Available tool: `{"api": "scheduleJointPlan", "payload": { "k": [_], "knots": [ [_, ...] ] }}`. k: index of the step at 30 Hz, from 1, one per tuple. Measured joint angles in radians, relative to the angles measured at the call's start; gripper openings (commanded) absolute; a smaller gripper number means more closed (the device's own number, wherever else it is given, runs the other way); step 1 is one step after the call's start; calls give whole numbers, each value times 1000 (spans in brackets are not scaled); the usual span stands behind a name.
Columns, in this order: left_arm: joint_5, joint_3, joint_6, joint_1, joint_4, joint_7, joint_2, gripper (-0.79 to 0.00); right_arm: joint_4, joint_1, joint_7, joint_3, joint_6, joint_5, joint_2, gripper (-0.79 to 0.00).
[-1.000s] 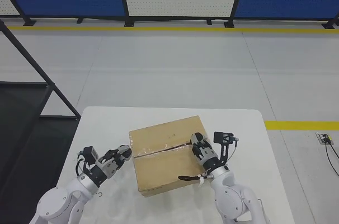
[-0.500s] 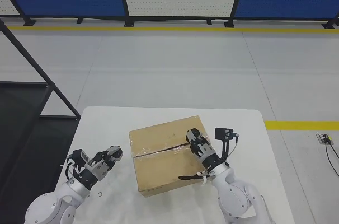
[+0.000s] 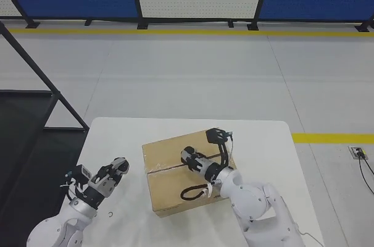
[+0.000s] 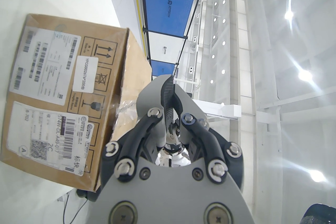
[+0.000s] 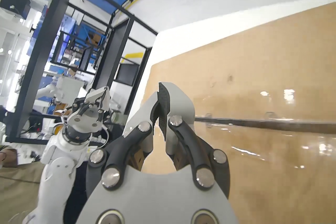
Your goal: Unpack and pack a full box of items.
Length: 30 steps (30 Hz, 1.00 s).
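A closed brown cardboard box sits in the middle of the white table, its top flaps sealed with clear tape along the seam. My right gripper rests low over the box top near the seam, fingers shut with nothing between them. My left gripper hovers over the table to the left of the box, apart from it, also shut and empty. White shipping labels cover the box side facing the left gripper.
A black metal frame stands beyond the table's left edge. Bare table lies in front of and to the left of the box. A black cable loop from the right arm lies on the box top.
My right gripper swung left across the box top toward the seam's middle. My left gripper drew back to the left, away from the box.
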Motion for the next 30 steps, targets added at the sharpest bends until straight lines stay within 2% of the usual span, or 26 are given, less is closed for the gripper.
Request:
{"api": "scheduleJointPlan", "payload": {
  "k": [2, 4, 5, 7, 14, 17, 22, 30],
  "knots": [
    [7, -2, -25, 12, -4, 22, -2, -785, 7, 16, 43, -1, 7, 22, -1, -785],
    [8, -2, -35, 18, -6, 30, -3, -785, 6, 12, 32, -1, 5, 18, -1, -785],
    [8, -2, -35, 18, -6, 30, -3, -751, 6, 11, 27, -1, 5, 17, 0, -785],
    [8, -2, -34, 18, -6, 29, -3, 0, 6, 11, 26, -1, 5, 17, 0, -785],
    [8, -1, -35, 19, -7, 31, -3, 0, 15, 10, 23, -25, 23, -5, -1, -785],
    [12, 3, -43, 19, -11, 50, -6, 0, 45, 54, 56, -73, 79, -20, -8, -785],
    [-11, 3, -70, 24, -6, 103, -13, 0, 141, 170, 142, -125, 164, 44, -26, -785],
    [-27, -9, -94, 39, 0, 113, -19, 0, 274, 294, 235, -179, 204, 118, -44, -785]
  ]
}}
